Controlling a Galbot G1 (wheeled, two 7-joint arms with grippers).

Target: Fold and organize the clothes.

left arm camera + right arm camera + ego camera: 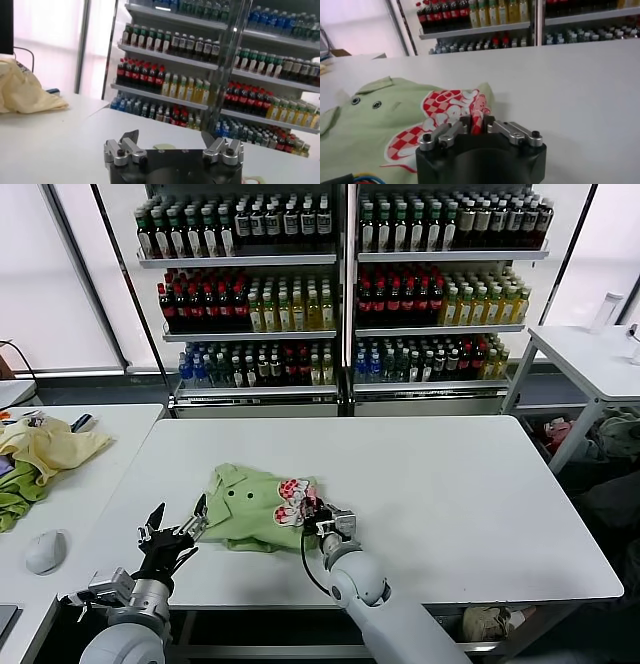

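The light green polo shirt [250, 506] lies folded roughly flat on the white table [450, 484], collar and dark buttons toward the left, its red-and-white patch [291, 499] at its right side. My right gripper [317, 517] is shut on a fold of the shirt at the patch; the right wrist view shows the pinched red-checked cloth [476, 119] between the fingers and the shirt [370, 125] spread beyond. My left gripper [180, 524] is open and empty, just left of the shirt's left edge; in the left wrist view [170, 142] only a small bit of green cloth [163, 147] shows beyond it.
A pale yellow garment [50, 446] and a darker green cloth [15, 502] lie on the side table at left, with a white mouse [45, 551]. Bottle shelves [340, 284] stand behind. Another table [590, 359] is at the far right.
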